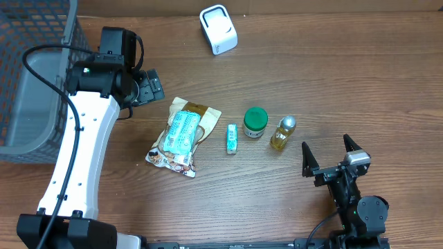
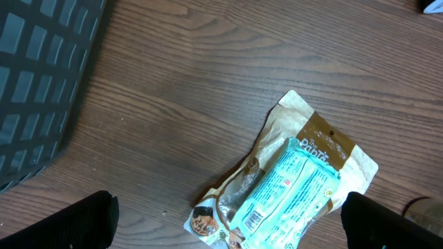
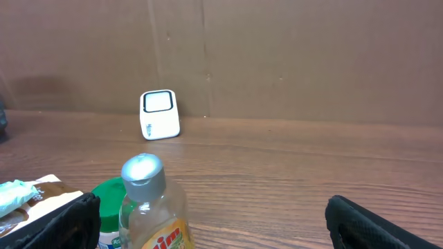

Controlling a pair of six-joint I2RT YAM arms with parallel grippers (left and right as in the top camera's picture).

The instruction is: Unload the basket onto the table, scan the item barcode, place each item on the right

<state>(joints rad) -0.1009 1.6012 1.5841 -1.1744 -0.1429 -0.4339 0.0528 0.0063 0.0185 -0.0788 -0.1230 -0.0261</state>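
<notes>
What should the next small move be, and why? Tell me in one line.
Probably shift the left jaws over the crinkly brown-and-teal snack bag and lower them. They stand open and empty just off the bag's top corner, and the bag lies flat on the wooden table, far from the white box-shaped scanner.

Left arm [image 1: 77, 159]: long white link with rounded edges, at 9 o'clock of the overhead view; black base block at 7 o'clock.
Left joint housing [image 1: 97, 79]: black, rounded shell; small green light [image 1: 88, 69] on top.
Cable [image 1: 25, 61]: black, looped, running down along the white link.
Left gripper [image 1: 154, 86]: black, boxy.
Left fingers [image 2: 76, 221]: matte black, blunt.
Right arm [image 1: 356, 207]: all black, round joint cap, at 5 o'clock.
Right gripper [image 1: 325, 144]: black tapered prongs; grey block [image 1: 358, 158] behind.
Right fingers [image 3: 377, 221]: matte black, faintly textured.
</notes>
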